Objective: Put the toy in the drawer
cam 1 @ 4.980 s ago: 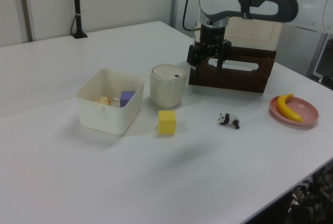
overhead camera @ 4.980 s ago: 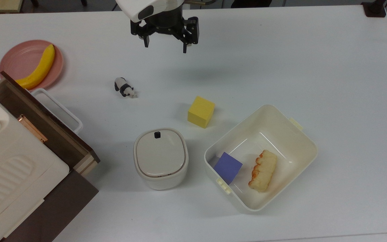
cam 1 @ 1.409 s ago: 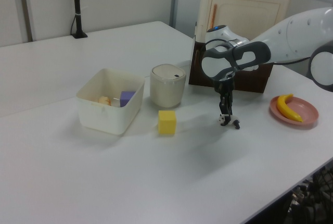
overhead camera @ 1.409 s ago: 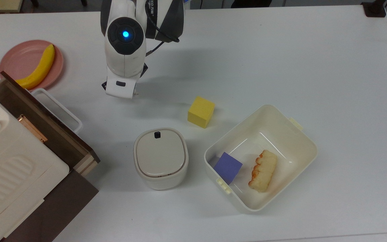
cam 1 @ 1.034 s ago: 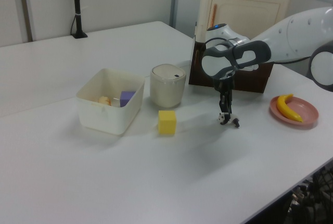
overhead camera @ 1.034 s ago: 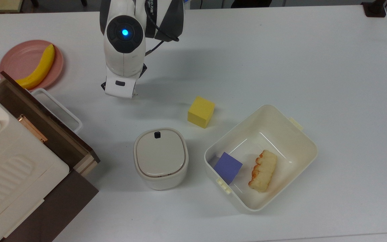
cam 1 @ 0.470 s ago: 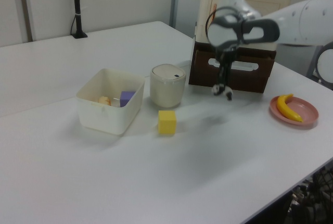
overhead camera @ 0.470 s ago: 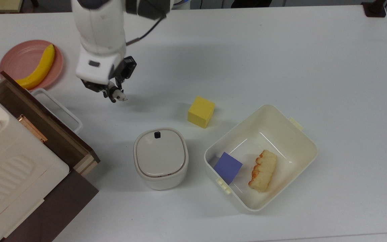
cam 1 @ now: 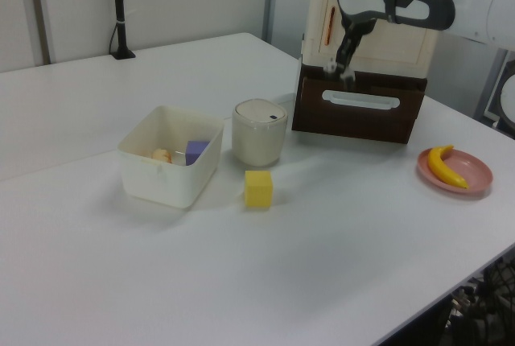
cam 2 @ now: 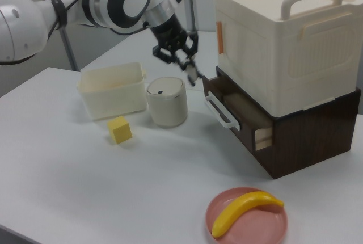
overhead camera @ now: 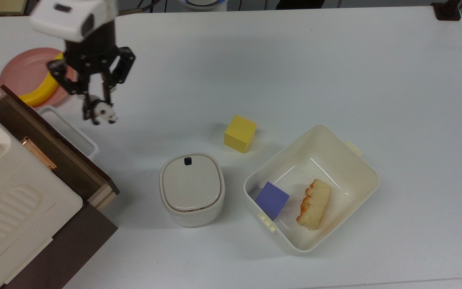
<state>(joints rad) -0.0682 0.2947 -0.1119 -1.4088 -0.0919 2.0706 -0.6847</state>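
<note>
the table (overhead camera: pixel 335 60) is carrying everything, and the drawer (overhead camera: pixel 60 154) is serving as the landmark here. the cabinet (cam 2: pixel 295 125) is standing at the top view's lower left edge, with a cream box (cam 2: pixel 283 40) sitting on top of it. the drawer is sticking out of that cabinet, open, its white handle (overhead camera: pixel 68 128) pointing toward the middle of the table. the robot arm (cam 2: pixel 85 3) is reaching in above the table, just beyond the drawer's handle end.

the tub (overhead camera: pixel 345 160) is sitting well apart from the drawer, toward the top view's right, holding a purple cube (overhead camera: pixel 272 200) and a piece of toy bread (overhead camera: pixel 314 204). the round lidded pot (overhead camera: pixel 191 188) is standing between the drawer and the tub, nearer the tub. the pink plate (overhead camera: pixel 22 70) is lying near the drawer's far corner, at the top view's upper left, with a banana (cam 2: pixel 245 211) resting on it. the yellow cube (overhead camera: pixel 240 133) is sitting farther from the drawer than the pot is, just beside the tub.

the gripper (overhead camera: pixel 94 107) is hanging in the air just beside the drawer's handle, its fingers (overhead camera: pixel 87 105) pinching the toy (overhead camera: pixel 103 113). the toy is being held clear of the table, near the drawer's handle end but not over the drawer's inside in the top view; in the right view it is showing just above the drawer's front corner.
</note>
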